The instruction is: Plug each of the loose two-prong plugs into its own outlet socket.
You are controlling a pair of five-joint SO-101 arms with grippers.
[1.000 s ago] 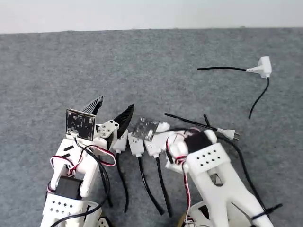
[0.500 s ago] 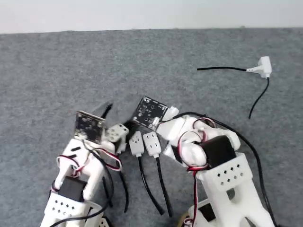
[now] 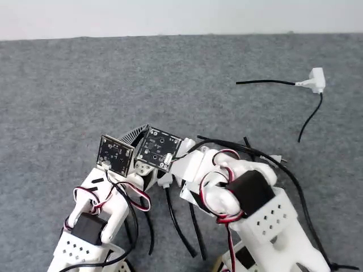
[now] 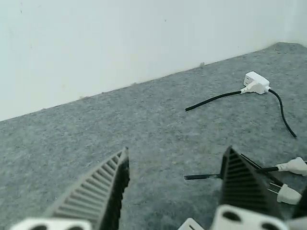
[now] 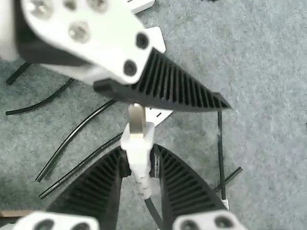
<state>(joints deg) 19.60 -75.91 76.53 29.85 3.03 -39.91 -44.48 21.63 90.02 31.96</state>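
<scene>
Lab-style test bench; grey felt mat (image 3: 85, 85); white wall (image 4: 96, 38)

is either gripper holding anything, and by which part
The right gripper is shut on a white plug, gripped by its body behind the prongs. The left gripper is open, holding nothing.

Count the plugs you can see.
3. The first plug sits in the right gripper; a second plug lies on the carpet beside the right arm; a white plug lies far off toward the wall, prongs unseen. Others may be hidden.
</scene>
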